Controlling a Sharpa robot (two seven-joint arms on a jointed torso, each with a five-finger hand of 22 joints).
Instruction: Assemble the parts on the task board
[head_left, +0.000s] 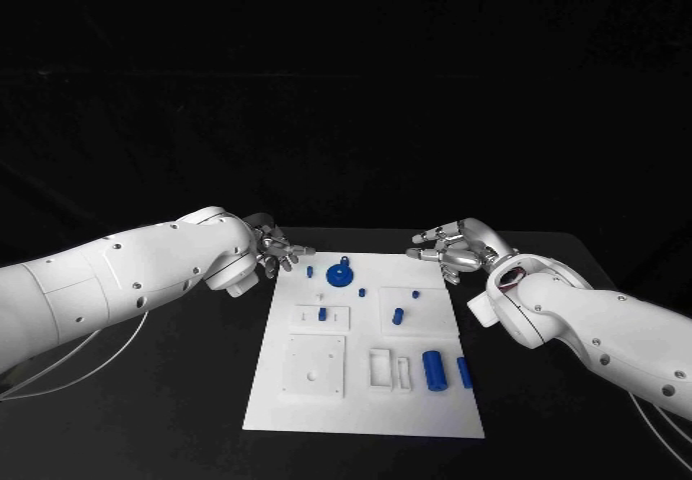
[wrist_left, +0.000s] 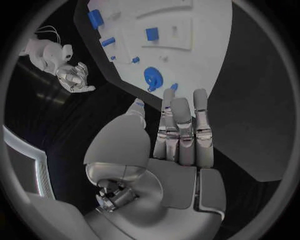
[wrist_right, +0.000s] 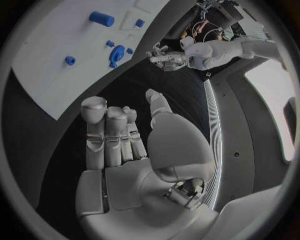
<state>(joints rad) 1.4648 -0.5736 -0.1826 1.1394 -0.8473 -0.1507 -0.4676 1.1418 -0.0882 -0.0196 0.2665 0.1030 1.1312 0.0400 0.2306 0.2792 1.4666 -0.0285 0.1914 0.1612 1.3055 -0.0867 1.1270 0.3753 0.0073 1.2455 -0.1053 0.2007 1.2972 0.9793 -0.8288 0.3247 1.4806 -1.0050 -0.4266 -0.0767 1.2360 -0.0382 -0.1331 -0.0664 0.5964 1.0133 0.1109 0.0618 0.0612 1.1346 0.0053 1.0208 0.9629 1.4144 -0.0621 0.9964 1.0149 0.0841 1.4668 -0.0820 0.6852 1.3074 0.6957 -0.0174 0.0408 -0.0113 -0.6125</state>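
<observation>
My left hand fills its wrist view, fingers straight and close together, holding nothing, just off the task board's far left corner. My right hand hangs off the far right corner, also empty. The head view shows the blue cylinder on the near end, by the rod; the left wrist view shows the round blue part near my fingertips, on the white board
</observation>
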